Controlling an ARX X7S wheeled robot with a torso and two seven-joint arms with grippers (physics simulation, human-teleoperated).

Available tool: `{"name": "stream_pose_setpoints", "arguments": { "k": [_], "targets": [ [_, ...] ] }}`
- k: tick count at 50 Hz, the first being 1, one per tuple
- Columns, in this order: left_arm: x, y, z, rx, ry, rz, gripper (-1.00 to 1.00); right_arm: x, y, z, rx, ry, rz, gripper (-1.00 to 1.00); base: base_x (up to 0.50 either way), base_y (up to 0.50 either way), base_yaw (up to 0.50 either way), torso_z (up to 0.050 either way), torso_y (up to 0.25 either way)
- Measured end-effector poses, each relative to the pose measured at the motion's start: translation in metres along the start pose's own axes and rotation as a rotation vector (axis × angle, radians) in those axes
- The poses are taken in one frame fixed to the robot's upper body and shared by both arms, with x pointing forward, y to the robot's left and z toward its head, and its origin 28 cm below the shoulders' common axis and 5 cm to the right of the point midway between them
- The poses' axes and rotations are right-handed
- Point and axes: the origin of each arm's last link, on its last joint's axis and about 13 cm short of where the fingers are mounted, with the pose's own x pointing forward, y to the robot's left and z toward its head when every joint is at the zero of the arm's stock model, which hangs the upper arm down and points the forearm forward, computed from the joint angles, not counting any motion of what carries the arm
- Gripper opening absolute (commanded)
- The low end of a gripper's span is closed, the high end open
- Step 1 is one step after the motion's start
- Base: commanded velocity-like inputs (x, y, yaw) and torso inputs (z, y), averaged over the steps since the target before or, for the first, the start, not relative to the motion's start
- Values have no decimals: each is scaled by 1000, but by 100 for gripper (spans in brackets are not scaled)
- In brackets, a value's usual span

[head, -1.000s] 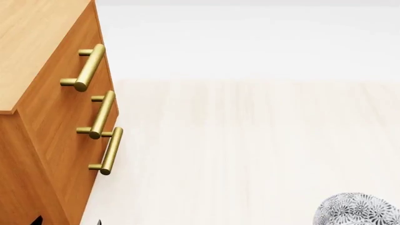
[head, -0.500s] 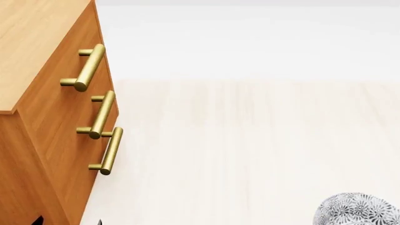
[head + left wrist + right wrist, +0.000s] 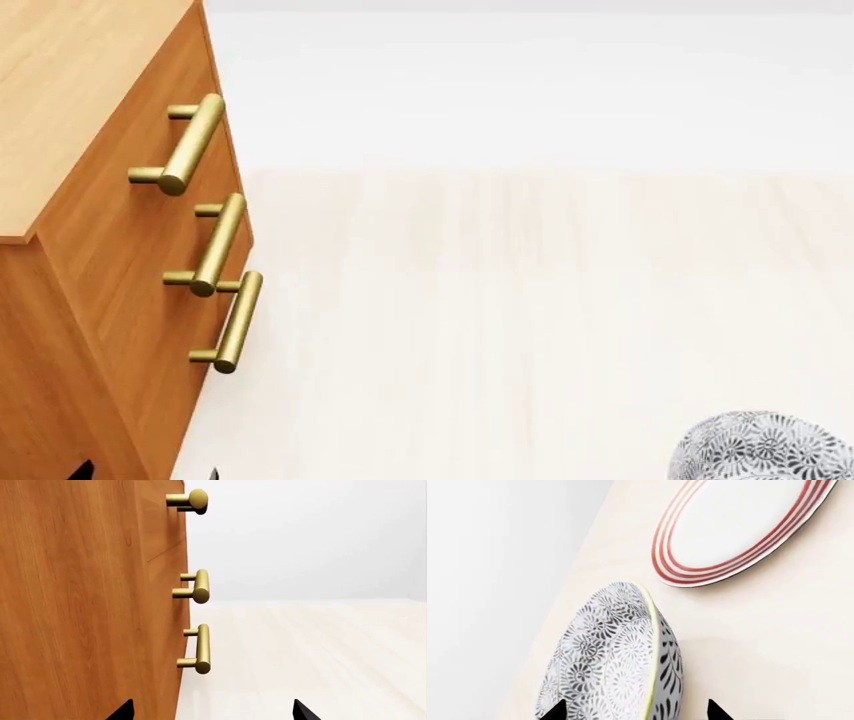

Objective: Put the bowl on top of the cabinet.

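The bowl sits low at the right edge of the head view, on the pale tabletop, well apart from the cabinet, which stands at the far left. That split settles the choice of arm: the right one is much the nearer. In the right wrist view the bowl lies straight ahead of the right tool, whose two dark fingertips show either side of it, one by the patterned outer wall, the other beyond the pale rim; they stand wide and appear to straddle the rim without gripping it, though whether they touch cannot be told. The bowl is round, so no long axis governs the grasp; the rim is the line to pinch across. A plate with red rings lies just beyond the bowl, near but apart. The left tool points along the cabinet side, past the three brass handles, its tips spread wide and holding nothing. I judge the bowl must be lifted well above the cabinet top and carried leftward across the whole view, so clearing the handles matters.
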Motion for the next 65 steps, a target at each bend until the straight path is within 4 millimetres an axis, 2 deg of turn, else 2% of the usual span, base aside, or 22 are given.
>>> {"name": "stream_pose_setpoints", "arguments": {
  "k": [46, 47, 65],
  "targets": [
    [0, 0, 0, 0, -1, -9, 100, 32, 4, -13, -63, 48, -85, 100, 0, 0, 0, 0, 0],
    [0, 0, 0, 0, -1, -9, 100, 32, 4, -13, -63, 48, -86, -100, 0, 0, 0, 0, 0],
    [0, 0, 0, 1, -2, -8, 100, 33, 4, -12, -62, 41, -90, -100, 0, 0, 0, 0, 0]
  ]
}}
